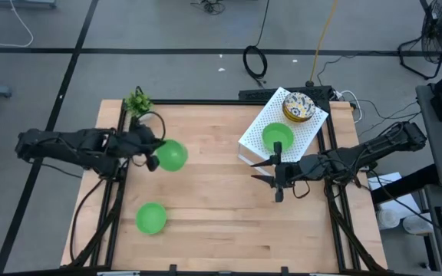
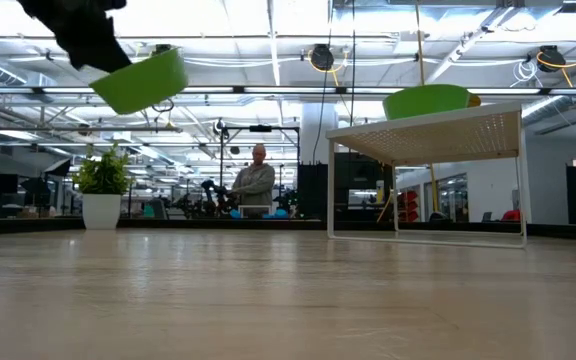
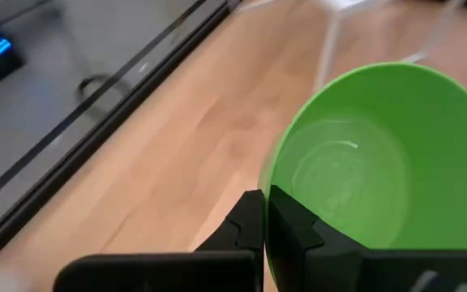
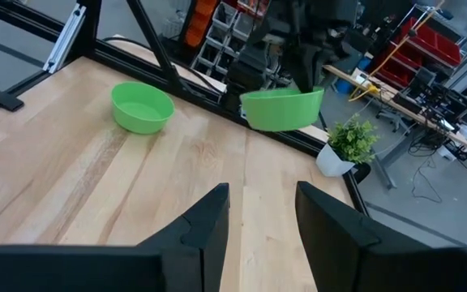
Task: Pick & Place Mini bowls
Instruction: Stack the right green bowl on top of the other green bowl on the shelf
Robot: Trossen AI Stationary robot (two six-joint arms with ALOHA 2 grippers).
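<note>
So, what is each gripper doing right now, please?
Left gripper: shut on the rim of a green bowl, lifted above the table.
Right gripper: open, holding nothing, beside the white rack.

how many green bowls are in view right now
3. One green bowl is held above the table, pinched at its rim by the left pincer; one sits on the wood near the front left; one rests on the white rack. More may be hidden.

From overhead we look straight down on the whole table. Low down, we gaze level across it into the room. Each wrist camera looks closely past its own fingers; all share the tabletop.
</note>
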